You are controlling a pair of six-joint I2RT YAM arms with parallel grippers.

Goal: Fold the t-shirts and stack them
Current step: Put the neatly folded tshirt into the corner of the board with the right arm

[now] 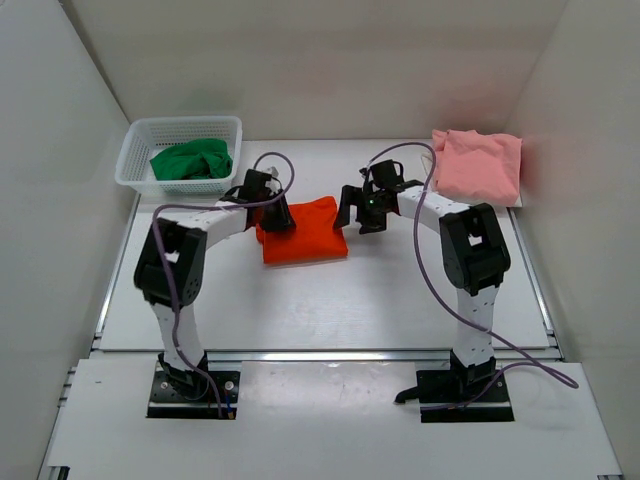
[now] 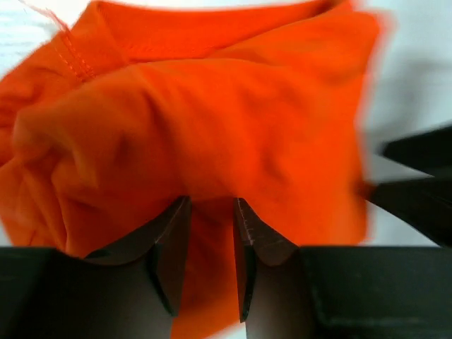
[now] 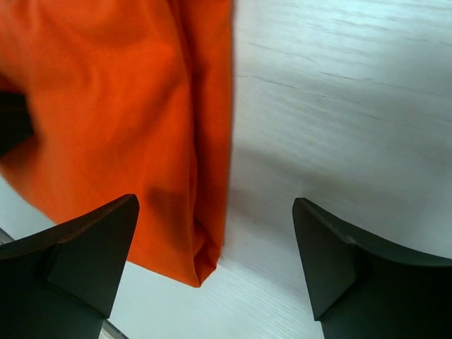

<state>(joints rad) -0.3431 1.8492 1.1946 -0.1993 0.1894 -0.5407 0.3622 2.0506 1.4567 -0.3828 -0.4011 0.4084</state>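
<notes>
The orange-red t-shirt lies folded into a rough rectangle at mid-table. My left gripper is at its left end, jaws narrowly apart with nothing pinched between them. My right gripper hangs open at the shirt's right edge; in the right wrist view the folded corner of the orange-red t-shirt and bare table lie between its wide fingers. The pink t-shirt lies folded at the back right. The green t-shirt is bunched in the basket.
The white mesh basket stands at the back left corner. White walls close the table on three sides. The dark shape at the right of the left wrist view is the right gripper.
</notes>
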